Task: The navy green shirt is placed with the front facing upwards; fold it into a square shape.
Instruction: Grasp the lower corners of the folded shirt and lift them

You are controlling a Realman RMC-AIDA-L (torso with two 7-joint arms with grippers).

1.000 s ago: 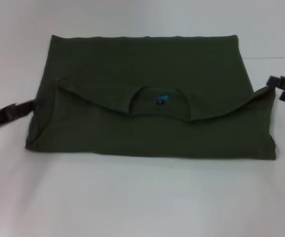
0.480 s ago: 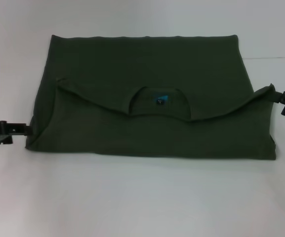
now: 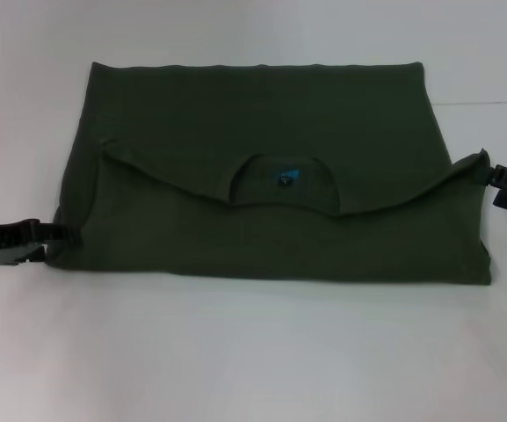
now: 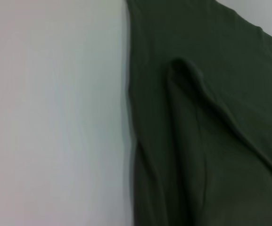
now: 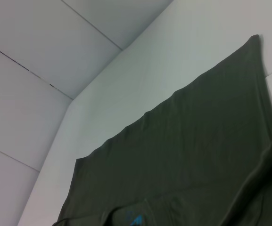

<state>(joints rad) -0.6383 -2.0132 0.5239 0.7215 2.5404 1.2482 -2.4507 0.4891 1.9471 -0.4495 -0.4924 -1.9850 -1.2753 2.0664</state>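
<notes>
Olive-green cotton fills the middle of the white worktop (image 3: 253, 352): the navy green shirt (image 3: 262, 132) lies flat as a wide rectangle, its top part folded down so the collar with its blue neck label (image 3: 286, 176) sits near the centre. At the left, our left gripper (image 3: 55, 236) lies low on the worktop, touching the shirt's near left corner; its fingers are apart. At the right, our right gripper (image 3: 497, 180) sits just beside the raised right corner of the folded flap, its fingers also apart. We judge one lengthwise fold done; the shape is still wider than deep, so a sideways fold remains to make a square.
</notes>
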